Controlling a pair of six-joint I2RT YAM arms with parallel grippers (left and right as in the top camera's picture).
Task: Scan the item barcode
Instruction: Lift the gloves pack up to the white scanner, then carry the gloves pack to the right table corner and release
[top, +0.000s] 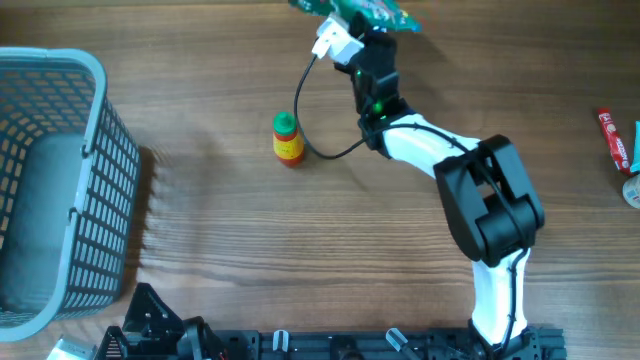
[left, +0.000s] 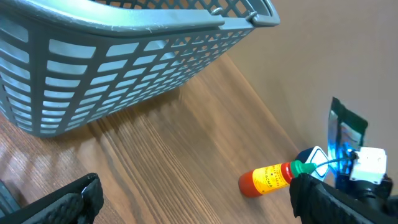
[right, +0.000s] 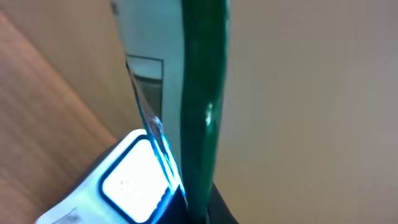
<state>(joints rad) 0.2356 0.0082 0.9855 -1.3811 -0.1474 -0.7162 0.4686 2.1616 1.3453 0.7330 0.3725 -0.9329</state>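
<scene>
The flat green plastic packet (top: 352, 12) is at the table's 12 o'clock edge, held edge-on just beside the white corded scanner (top: 335, 42), whose window glows blue. The right arm stretches from 5 o'clock toward it. The left arm sits low at 7 o'clock. The brown wood-grain tabletop (top: 250, 230) also carries an orange bottle with a green cap (top: 288, 138) at 8 o'clock of the packet, a grey plastic lattice basket (top: 100, 160) at 9 o'clock and a red tube (top: 612, 140) at 3 o'clock. The right gripper (top: 362, 30) pinches the packet tightly; the left gripper (left: 199, 193) is spread wide, holding nothing.

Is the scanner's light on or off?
On. The scanner glows bright white-blue right beside the green packet.
</scene>
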